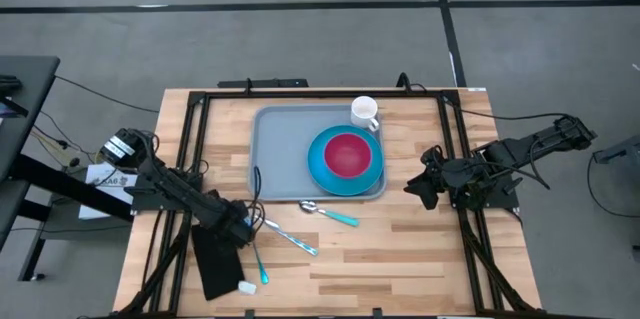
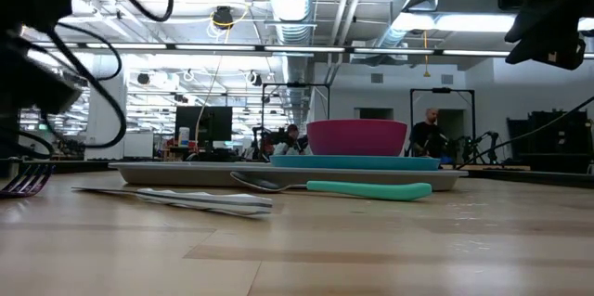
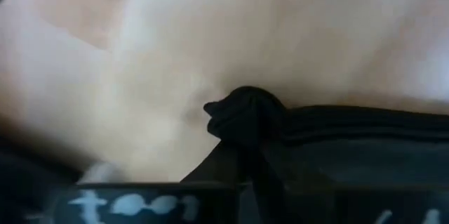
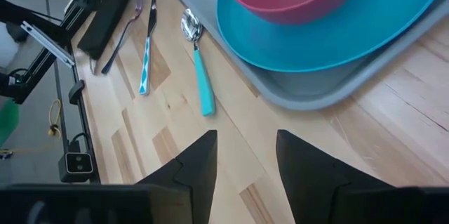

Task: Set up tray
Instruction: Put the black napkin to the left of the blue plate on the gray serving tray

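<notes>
Bare wood lies right of the tray; spoon, knife and fork crowd its near side.

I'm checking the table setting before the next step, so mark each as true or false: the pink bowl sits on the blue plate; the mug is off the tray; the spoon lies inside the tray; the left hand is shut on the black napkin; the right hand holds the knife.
1. The pink bowl sits on the blue plate. True.
2. The mug is off the tray. False: it stands at the tray's corner.
3. The spoon lies inside the tray. False: it lies on the table beside it.
4. The left hand is shut on the black napkin. True.
5. The right hand holds the knife. False: it is open and empty.
</notes>
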You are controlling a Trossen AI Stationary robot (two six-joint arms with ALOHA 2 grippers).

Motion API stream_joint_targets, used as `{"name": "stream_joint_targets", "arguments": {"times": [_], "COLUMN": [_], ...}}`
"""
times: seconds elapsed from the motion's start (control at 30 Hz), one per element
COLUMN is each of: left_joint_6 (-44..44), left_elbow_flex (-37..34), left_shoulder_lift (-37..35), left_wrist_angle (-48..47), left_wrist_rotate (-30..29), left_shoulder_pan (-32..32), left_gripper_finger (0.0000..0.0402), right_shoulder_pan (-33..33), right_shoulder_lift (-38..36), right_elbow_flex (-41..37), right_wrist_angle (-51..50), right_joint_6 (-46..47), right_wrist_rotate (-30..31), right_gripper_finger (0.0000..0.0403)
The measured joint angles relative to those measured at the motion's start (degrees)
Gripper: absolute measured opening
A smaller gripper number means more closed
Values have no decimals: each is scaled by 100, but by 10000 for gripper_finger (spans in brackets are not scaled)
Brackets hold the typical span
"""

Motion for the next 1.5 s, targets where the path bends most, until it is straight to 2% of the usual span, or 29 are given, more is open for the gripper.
{"name": "stream_joint_targets", "arguments": {"times": [0.27, 0.5, 0.9, 1.3, 1.5], "left_joint_6": [-282, -523, 813, 2147, 2972], "left_elbow_flex": [240, 248, 256, 266, 640], "left_shoulder_lift": [-571, -1262, -1414, -1415, -1416], "left_wrist_angle": [-575, -911, -742, -41, -71], "left_wrist_rotate": [-644, -1201, -1530, -1723, -2162], "left_shoulder_pan": [49, 373, 1527, 2585, 3056], "left_gripper_finger": [2, 1, 0, 0, 0], "right_shoulder_pan": [0, 2, 0, 0, -23], "right_shoulder_lift": [2, 1, 0, 2, 0], "right_elbow_flex": [0, 0, 0, 0, 0], "right_wrist_angle": [-13, -26, -30, -32, -30], "right_joint_6": [0, 0, 2, 14, 15], "right_wrist_rotate": [0, 0, 4, 17, 17], "right_gripper_finger": [137, 137, 137, 137, 138]}}
